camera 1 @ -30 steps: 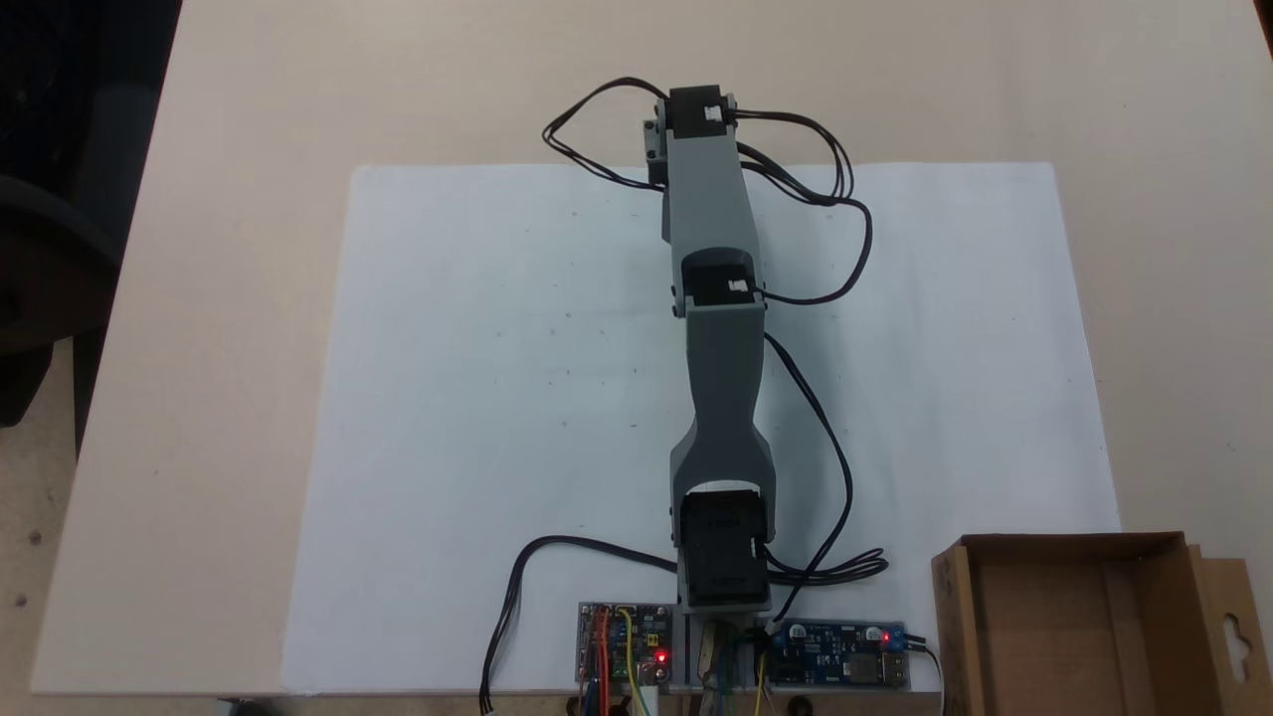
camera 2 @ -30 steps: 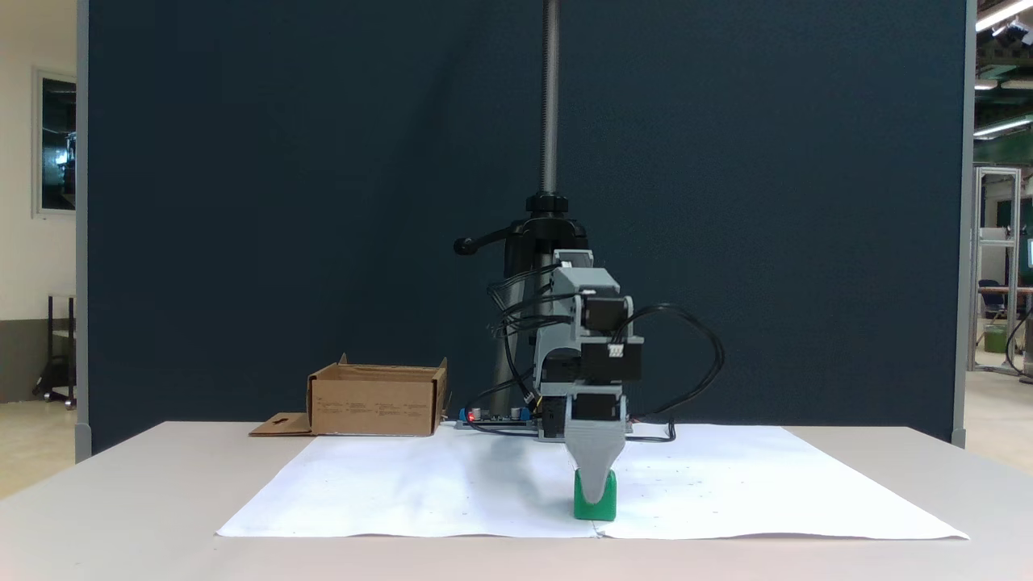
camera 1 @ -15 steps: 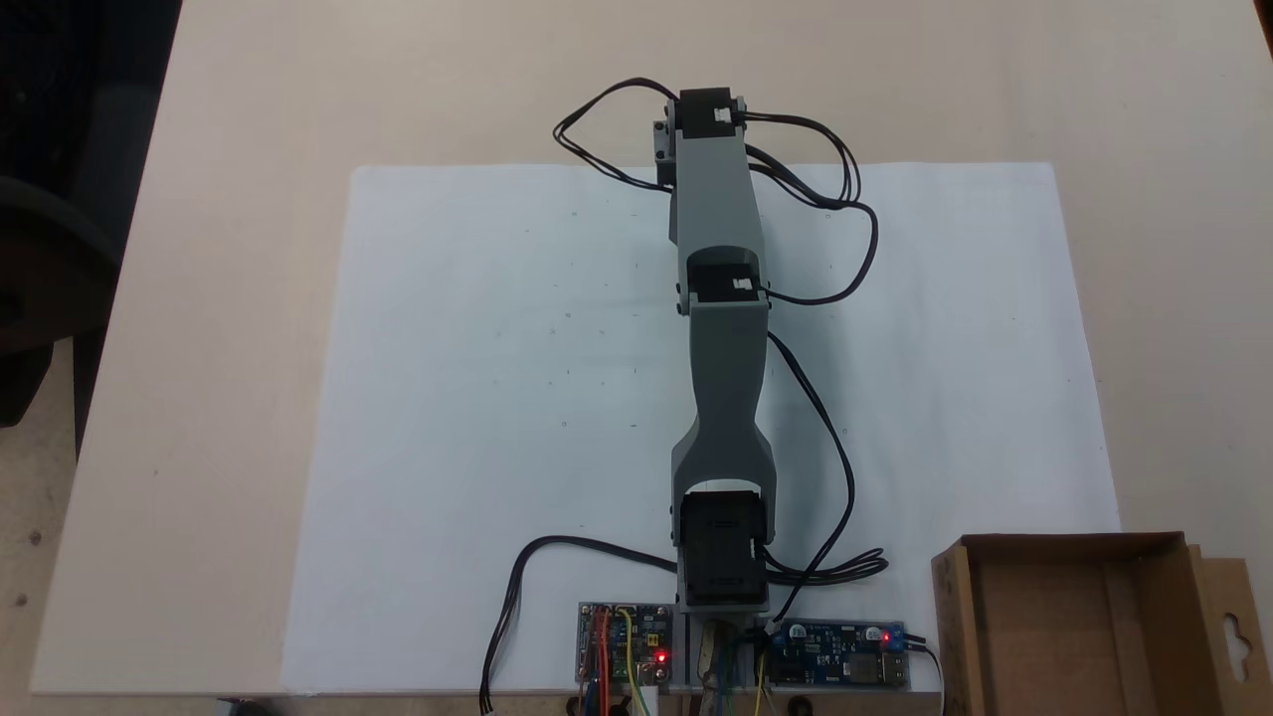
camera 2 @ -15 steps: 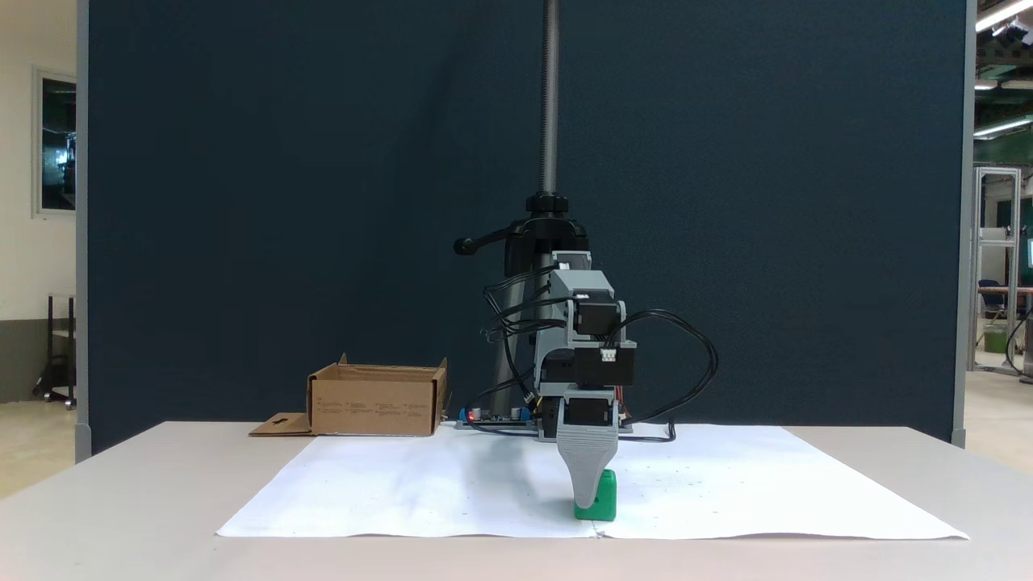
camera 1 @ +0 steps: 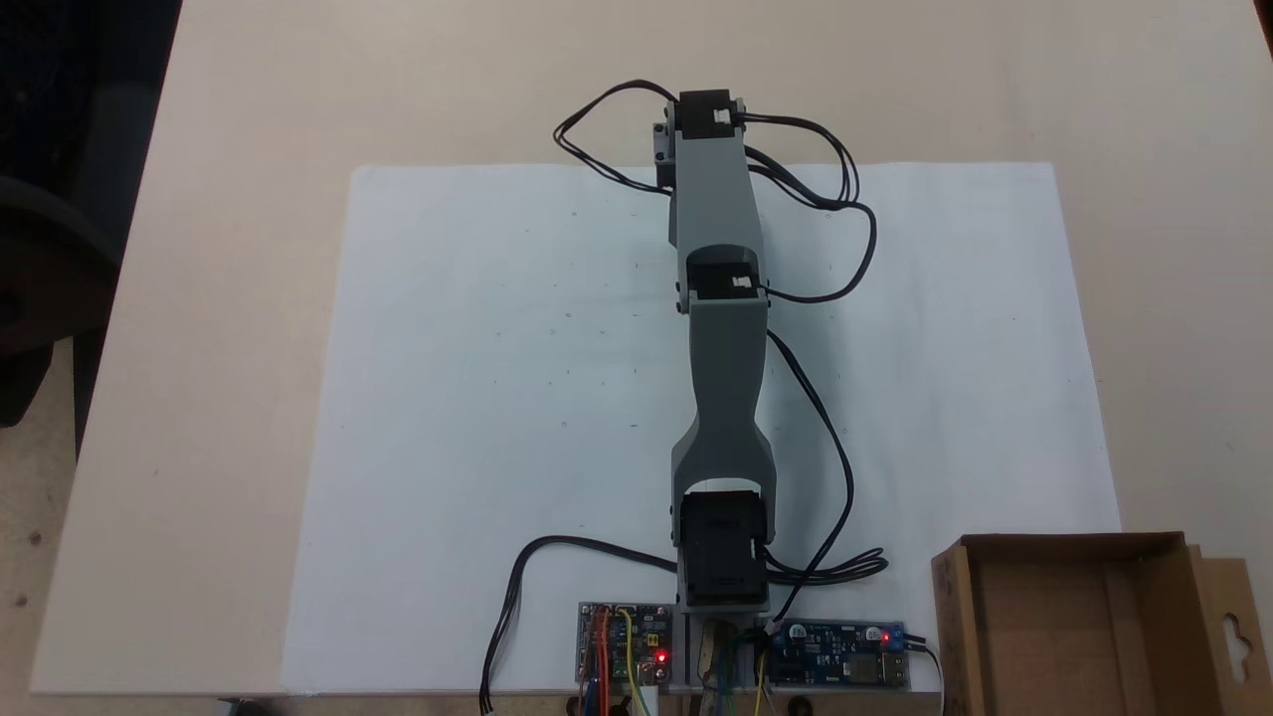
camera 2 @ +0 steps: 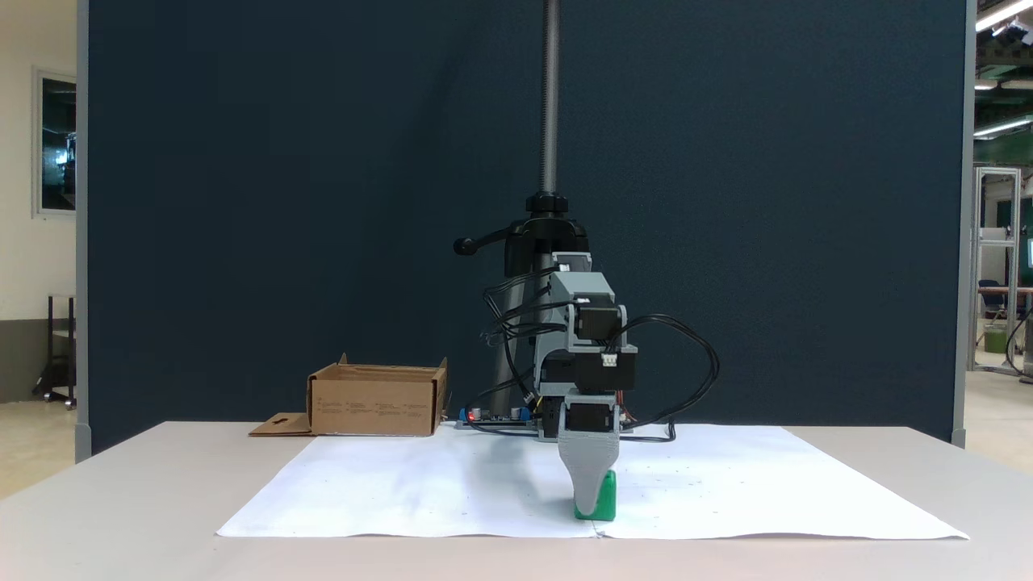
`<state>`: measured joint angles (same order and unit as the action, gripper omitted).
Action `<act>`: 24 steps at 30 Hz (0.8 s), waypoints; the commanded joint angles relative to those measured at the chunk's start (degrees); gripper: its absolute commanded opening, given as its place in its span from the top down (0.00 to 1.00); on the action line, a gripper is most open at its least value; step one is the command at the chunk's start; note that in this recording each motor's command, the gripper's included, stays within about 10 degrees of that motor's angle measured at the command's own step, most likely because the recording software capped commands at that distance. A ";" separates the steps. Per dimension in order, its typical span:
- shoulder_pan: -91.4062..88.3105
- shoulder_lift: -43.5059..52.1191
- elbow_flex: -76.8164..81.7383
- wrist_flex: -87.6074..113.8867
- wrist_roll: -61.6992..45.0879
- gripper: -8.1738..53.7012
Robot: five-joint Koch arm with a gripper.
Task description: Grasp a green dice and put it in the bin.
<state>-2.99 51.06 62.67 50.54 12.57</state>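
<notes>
**Hand lowered onto green dice at front edge of paper**

Arm extended straight from its base. In a fixed view the hand (camera 2: 587, 507) points down; one grey jaw covers the left part of the green dice (camera 2: 607, 494), which sits on the white paper sheet (camera 2: 403, 484). The jaws are slightly open and closing; grip cannot be told. The bin (camera 1: 1069, 622) stands on the bench (camera 1: 229, 249) beside the arm base, well apart from the dice.
</notes>
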 commanded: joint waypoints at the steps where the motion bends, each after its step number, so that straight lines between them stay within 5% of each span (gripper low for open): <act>1: -1.14 1.32 -3.08 -1.49 3.60 0.33; 7: -1.14 1.32 -3.08 -1.14 3.69 0.41; 12: -1.14 1.76 -3.08 -0.88 3.69 0.67; 24: 4.31 10.63 -2.72 -0.79 3.78 0.68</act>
<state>-0.26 54.49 62.75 50.54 12.57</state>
